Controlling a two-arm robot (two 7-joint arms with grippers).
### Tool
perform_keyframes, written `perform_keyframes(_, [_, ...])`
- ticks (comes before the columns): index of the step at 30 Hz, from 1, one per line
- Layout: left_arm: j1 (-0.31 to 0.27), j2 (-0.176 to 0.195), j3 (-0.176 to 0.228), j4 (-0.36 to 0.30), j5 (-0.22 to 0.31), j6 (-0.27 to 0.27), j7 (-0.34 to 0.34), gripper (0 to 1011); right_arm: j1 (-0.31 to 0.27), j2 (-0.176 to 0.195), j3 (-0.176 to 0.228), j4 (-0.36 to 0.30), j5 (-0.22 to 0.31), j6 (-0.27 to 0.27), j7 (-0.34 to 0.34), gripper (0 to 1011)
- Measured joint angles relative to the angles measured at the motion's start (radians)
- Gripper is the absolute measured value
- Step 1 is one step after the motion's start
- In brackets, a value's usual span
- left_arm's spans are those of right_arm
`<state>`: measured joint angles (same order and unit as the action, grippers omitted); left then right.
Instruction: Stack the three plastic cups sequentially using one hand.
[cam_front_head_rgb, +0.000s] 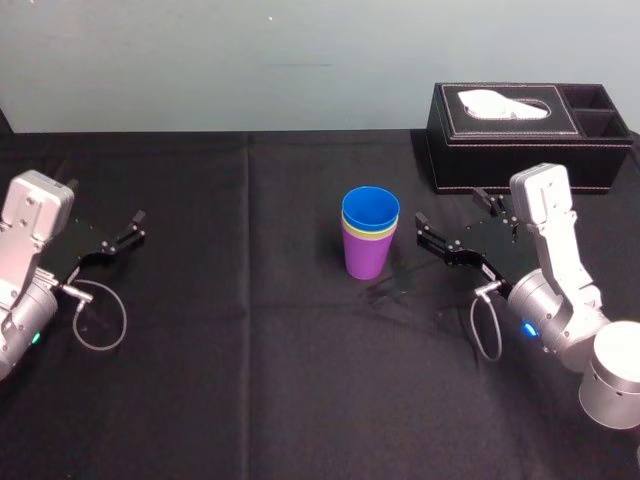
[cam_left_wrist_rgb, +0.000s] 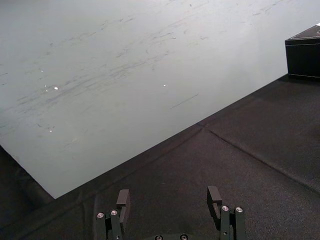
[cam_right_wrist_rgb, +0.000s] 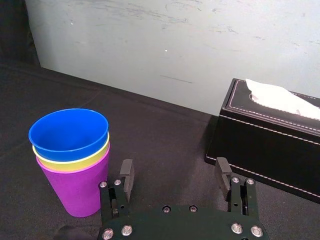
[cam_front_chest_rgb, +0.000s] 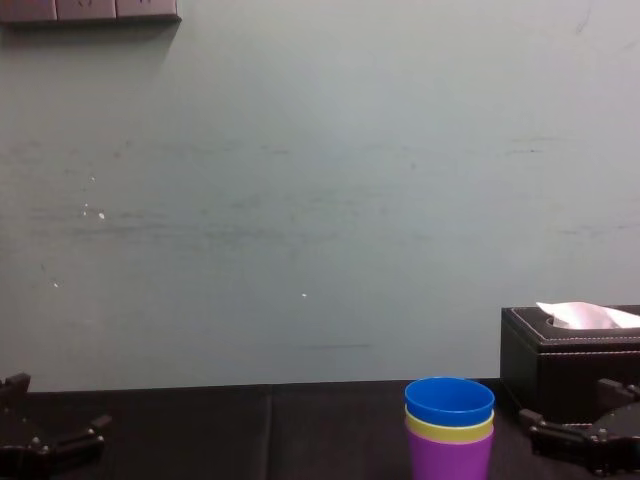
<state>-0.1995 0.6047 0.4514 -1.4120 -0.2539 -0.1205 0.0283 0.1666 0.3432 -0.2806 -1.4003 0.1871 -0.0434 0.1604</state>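
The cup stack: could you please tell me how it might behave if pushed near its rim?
The cup stack looks like light, thin plastic, so it would probably slide easily on the black cloth. Its bottom, the purple cup, has a narrow base, so a high push may tip it.

Scuffed pale-green wall (cam_front_chest_rgb: 300, 200) behind black-draped table (cam_front_head_rgb: 250, 380)

Smooth glossy plastic cups (cam_front_head_rgb: 369, 232) on a matt black cloth (cam_front_head_rgb: 250, 380).
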Motion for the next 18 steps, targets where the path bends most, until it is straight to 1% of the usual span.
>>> perform_keyframes(18, [0.000,0.000,0.000,0.000,0.000,0.000,0.000,1011,0.000,0.001,0.000,-0.001,0.001,-0.001,-0.001,1000])
